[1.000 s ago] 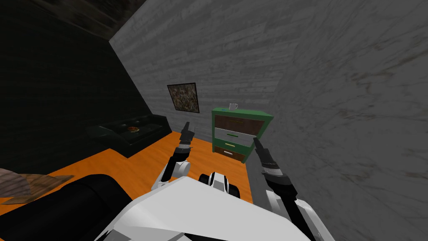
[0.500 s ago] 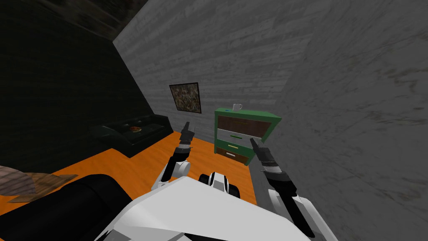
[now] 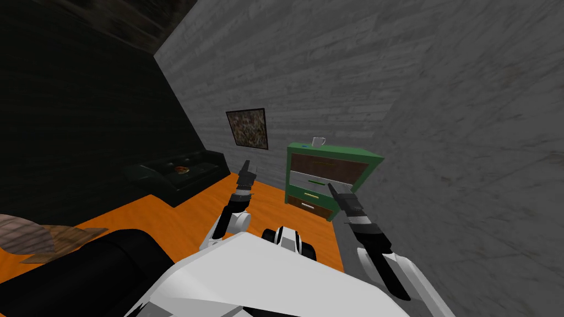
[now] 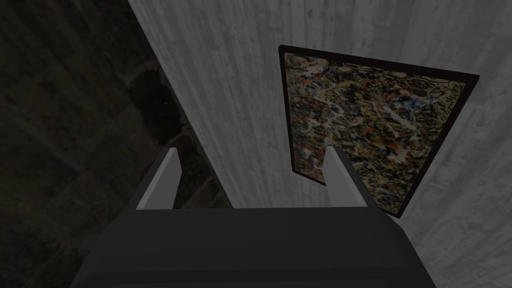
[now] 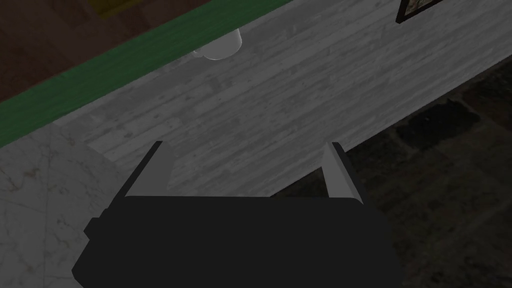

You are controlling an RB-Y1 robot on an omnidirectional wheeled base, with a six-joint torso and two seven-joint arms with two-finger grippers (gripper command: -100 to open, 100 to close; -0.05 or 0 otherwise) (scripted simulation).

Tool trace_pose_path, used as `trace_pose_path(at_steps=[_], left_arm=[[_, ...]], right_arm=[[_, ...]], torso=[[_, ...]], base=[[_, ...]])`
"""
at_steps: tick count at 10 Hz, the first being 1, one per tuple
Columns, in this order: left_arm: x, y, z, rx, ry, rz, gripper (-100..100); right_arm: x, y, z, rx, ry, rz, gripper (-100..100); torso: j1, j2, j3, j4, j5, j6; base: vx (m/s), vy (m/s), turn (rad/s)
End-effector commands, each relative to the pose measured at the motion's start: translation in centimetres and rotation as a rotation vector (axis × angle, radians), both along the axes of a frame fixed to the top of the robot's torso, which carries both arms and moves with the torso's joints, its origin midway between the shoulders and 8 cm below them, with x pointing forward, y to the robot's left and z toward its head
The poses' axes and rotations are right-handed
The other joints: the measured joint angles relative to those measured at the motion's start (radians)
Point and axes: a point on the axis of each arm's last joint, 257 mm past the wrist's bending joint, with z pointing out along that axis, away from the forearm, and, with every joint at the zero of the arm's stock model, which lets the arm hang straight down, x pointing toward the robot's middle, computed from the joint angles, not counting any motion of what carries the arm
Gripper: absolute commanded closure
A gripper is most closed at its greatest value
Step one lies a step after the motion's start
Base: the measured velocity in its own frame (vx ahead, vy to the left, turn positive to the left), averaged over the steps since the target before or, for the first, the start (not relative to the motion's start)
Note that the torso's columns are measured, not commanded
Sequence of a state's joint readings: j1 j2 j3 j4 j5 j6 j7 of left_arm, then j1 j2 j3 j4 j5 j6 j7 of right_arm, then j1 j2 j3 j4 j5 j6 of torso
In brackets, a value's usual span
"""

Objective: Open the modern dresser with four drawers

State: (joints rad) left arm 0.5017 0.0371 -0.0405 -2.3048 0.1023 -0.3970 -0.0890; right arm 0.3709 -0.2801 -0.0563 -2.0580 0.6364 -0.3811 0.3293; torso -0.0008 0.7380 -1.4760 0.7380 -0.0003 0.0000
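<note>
The room is dim. In the head view the upper left is almost black, while the grey wall [image 3: 341, 66] on the right is paler. The orange floor [image 3: 187, 214] is the brightest patch. Walls lean and stretch toward the corners, and the right edge looks smeared.

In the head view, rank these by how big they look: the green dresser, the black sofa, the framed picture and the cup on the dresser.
1. green dresser and black sofa: they look about alike, so I leave them unranked.
2. framed picture.
3. cup, by far the smallest.
</note>
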Motion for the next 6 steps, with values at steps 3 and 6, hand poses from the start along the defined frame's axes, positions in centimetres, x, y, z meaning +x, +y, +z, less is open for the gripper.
trace_pose_path(at_steps=[3,6], left_arm=[[0.0,0.0,0.0,0.0,0.0,0.0,0],[0.0,0.0,0.0,0.0,0.0,0.0,0]], right_arm=[[1.5,-1.8,-2.0,-0.223,0.016,-0.097,-100],[2.6,-3.8,-3.3,-0.397,0.03,-0.175,-100]], torso=[[0.001,0.0,0.0,0.0,0.0,0.0],[0.001,0.0,0.0,0.0,0.0,0.0]], base=[[0.037,0.076,0.03],[0.046,0.102,0.037]])
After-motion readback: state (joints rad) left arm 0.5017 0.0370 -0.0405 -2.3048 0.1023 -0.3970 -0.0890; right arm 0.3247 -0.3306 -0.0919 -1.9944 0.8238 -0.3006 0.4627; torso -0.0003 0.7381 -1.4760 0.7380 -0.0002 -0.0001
